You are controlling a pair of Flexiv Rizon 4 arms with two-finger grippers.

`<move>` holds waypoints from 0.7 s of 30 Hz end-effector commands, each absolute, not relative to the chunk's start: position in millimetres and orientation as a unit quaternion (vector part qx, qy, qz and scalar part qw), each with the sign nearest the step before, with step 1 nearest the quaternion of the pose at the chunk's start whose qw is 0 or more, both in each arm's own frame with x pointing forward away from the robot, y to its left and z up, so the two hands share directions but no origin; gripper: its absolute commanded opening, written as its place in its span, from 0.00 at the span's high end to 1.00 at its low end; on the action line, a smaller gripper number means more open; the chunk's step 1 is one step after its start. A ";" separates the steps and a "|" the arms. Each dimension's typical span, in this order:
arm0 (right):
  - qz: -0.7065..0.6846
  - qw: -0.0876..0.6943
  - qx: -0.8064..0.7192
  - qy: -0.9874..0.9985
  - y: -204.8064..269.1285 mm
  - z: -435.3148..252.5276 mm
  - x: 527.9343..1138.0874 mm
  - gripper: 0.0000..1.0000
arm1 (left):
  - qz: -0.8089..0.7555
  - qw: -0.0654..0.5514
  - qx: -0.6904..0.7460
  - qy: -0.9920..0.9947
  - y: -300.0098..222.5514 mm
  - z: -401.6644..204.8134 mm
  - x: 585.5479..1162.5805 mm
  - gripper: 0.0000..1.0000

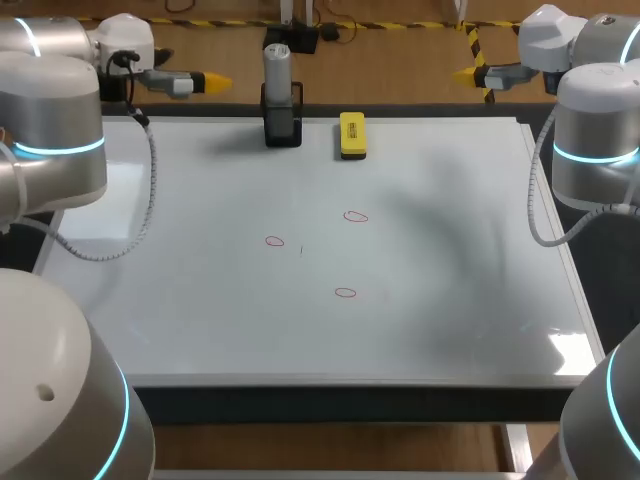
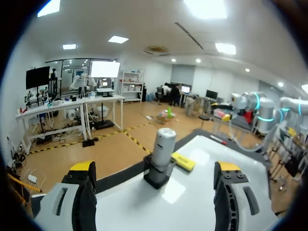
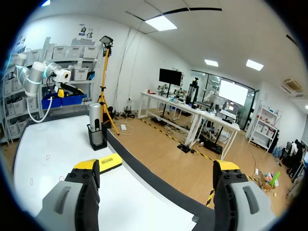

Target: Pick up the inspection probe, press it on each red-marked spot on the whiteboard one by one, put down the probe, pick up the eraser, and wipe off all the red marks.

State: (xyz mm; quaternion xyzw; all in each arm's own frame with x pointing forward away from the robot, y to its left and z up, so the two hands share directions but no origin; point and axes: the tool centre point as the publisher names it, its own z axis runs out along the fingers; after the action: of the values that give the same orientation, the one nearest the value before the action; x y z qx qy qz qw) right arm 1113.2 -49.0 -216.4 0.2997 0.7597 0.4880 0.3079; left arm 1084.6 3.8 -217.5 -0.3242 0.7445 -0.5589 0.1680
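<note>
The whiteboard (image 1: 200, 320) covers most of the tabletop, and a black stand (image 1: 282, 125) at the middle of its far edge serves as the landmark. The left arm (image 1: 50, 130) and the right arm (image 1: 600, 130) come in from their own sides, both well apart from the stand.

The left claw (image 1: 212, 80) hangs past the board's far edge, near the stand on the left arm's side. In its wrist view its yellow-tipped fingers (image 2: 83, 192) stand wide apart with nothing between them, the stand ahead of them. The right claw (image 1: 468, 72) hangs further from the stand on the opposite side. Its fingers (image 3: 86, 192) are also spread and hold nothing.

The grey inspection probe (image 1: 277, 65) sits upright in the stand. The yellow eraser (image 1: 352, 135) lies flat on the board just beside the stand, on the right arm's side.

Three small red marks lie nearer the robot than the stand. One (image 1: 275, 241) is almost straight in front of it. Another (image 1: 355, 216) is off toward the eraser's side, and the third (image 1: 345, 292) is furthest from the stand.
</note>
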 end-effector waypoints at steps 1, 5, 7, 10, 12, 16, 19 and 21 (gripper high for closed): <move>0.488 0.307 0.300 0.760 -49.5 -216.3 1113.9 0.00 | -0.585 0.142 -0.278 0.749 14.4 -219.1 1088.3 0.00; 0.488 0.307 0.300 0.760 -49.5 -216.3 1113.9 0.00 | -0.600 0.112 -0.223 0.760 9.2 -222.3 1085.8 0.00; 0.488 0.307 0.300 0.760 -49.5 -216.3 1113.9 0.00 | -0.612 0.093 -0.198 0.760 5.3 -224.0 1084.6 0.00; 0.488 0.307 0.300 0.760 -49.5 -216.3 1113.9 0.00 | -0.627 0.063 -0.161 0.760 -2.2 -226.8 1083.1 0.00; 0.488 0.307 0.300 0.760 -49.5 -216.3 1113.9 0.00 | -0.630 0.053 -0.143 0.761 -8.6 -228.4 1083.3 0.00; 0.488 0.307 0.300 0.760 -49.5 -216.3 1113.9 0.00 | -0.654 0.031 -0.116 0.747 -19.4 -229.6 1082.6 0.00; 0.488 0.307 0.300 0.760 -49.5 -216.3 1113.9 0.00 | -0.671 0.013 -0.107 0.734 -25.2 -231.4 1083.3 0.00; 0.488 0.307 0.300 0.760 -49.5 -216.3 1113.9 0.00 | -0.681 0.013 -0.108 0.724 -28.0 -234.2 1085.3 0.00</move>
State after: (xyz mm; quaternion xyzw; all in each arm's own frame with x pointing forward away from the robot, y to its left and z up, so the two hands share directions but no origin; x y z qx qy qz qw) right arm 1113.2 -49.0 -216.5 0.2997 0.7597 0.4880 0.3079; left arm 1076.2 -26.3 -222.5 -0.1455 0.7320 -0.6636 0.0512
